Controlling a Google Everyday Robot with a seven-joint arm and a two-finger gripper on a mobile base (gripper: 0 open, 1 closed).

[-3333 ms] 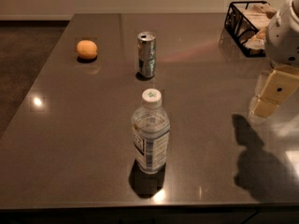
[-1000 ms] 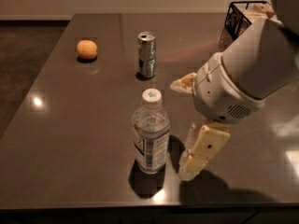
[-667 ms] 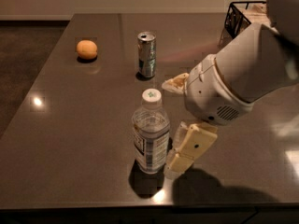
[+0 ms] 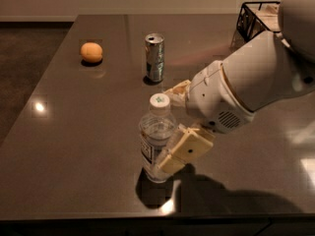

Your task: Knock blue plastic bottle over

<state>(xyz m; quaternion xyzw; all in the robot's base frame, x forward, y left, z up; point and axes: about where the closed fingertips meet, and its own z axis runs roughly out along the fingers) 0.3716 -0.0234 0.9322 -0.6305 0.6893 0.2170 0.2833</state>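
On worktop (image 4: 74, 146): blue plastic bottle (image 4: 152, 132), upright, near the front edge. gripper (image 4: 166, 129) just right of the bottle, fingers (image 4: 189, 150) spread wide, gripping nothing, lower one touching the bottle's side. silver can (image 4: 154, 57) behind the bottle; orange (image 4: 91, 52) behind-left of it.

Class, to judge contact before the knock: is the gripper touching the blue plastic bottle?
Cannot tell. Camera view: the gripper sits beside the blue plastic bottle, one jaw overlapping its base; depth hidden.
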